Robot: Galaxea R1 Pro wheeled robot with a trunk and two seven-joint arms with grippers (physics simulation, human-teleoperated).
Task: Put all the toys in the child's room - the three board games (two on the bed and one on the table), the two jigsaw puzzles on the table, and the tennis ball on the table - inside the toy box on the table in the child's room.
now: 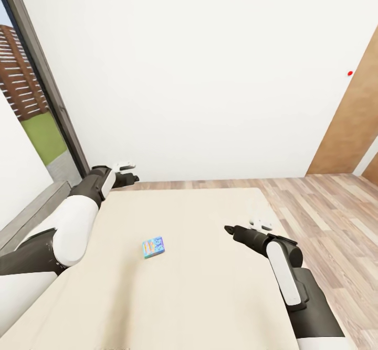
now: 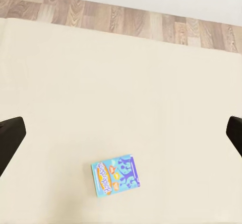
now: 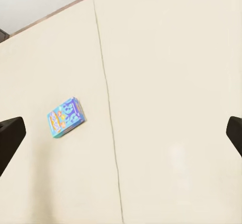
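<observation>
One small, mostly blue board game box (image 1: 153, 246) lies flat on the plain beige mattress of the low wide bed (image 1: 210, 297), roughly midway between the two arms and touched by neither. The step in hand looks like picking this box up. To do it well, I would bring one gripper down squarely over the lid, line its fingers up across the box's shorter sides, and close only once both fingers sit below the lid's edge, since a flat box on soft bedding can tip or slide. The left gripper (image 1: 126, 169) is stretched forward near the far edge of the bed, well apart from the box; the right gripper (image 1: 261, 224) hovers over the mattress to the box's right. In both wrist views the fingers stand spread wide, holding nothing.
</observation>
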